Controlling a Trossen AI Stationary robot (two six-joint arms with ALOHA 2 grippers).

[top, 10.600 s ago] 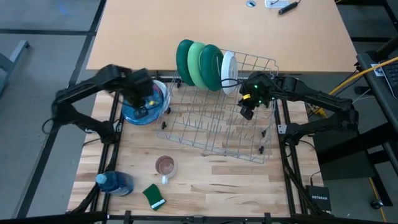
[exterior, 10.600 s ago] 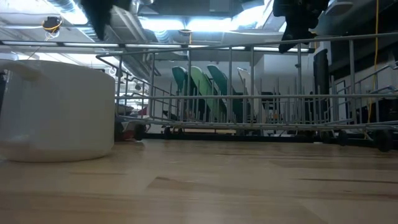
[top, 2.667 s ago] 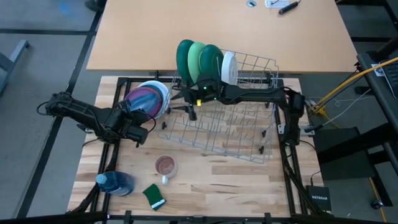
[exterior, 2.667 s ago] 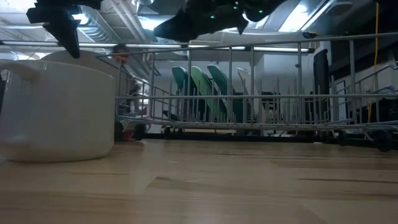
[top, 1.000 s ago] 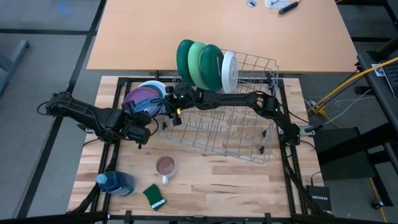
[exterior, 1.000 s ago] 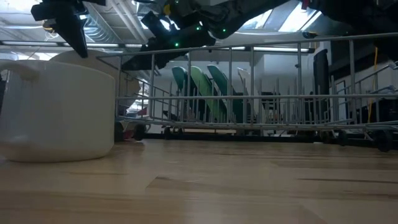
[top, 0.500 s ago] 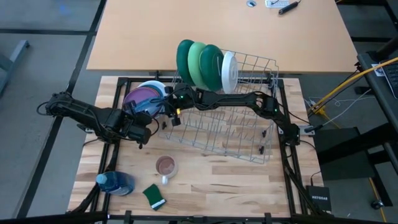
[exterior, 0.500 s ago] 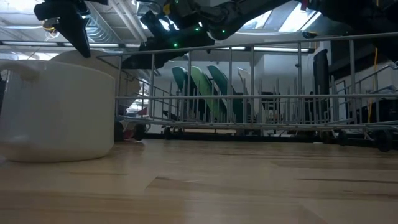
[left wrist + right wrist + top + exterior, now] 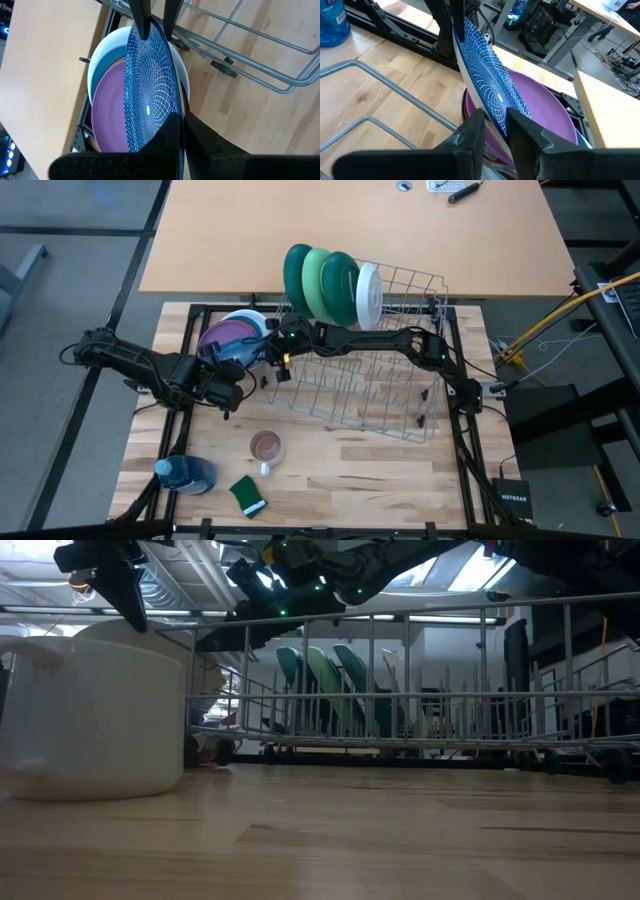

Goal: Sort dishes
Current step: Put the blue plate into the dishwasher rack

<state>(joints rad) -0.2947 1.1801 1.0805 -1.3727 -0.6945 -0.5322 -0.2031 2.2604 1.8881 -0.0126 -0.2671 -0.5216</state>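
Observation:
A blue patterned plate (image 9: 150,80) stands on edge over a stack with a purple plate (image 9: 107,115), a teal one and a white one (image 9: 250,320) left of the wire dish rack (image 9: 350,385). My left gripper (image 9: 181,131) is shut on the plate's near rim. My right gripper (image 9: 495,125), reaching across the rack, is part open around the opposite rim, and shows in the left wrist view (image 9: 156,17). Two dark green plates, a light green plate (image 9: 318,275) and a white plate (image 9: 368,290) stand in the rack's far end. My left gripper pinches the blue plate's rim (image 9: 165,112) between its two fingers, coming from the table's left-near side, one finger on each face. The plate is tilted on edge; whether its lower rim rests on the purple plate I cannot tell. My right gripper has the opposite rim (image 9: 492,107) between its two fingers, not yet closed on it, coming from the table's right, one finger on each face. The plate stands tilted on edge between both grippers, its patterned face toward the purple plate.
A white mug (image 9: 266,446), a green sponge (image 9: 247,496) and a blue bottle (image 9: 185,474) stand near the front left. The mug looms large in the low view (image 9: 90,710). My right arm (image 9: 380,340) lies over the rack's far part.

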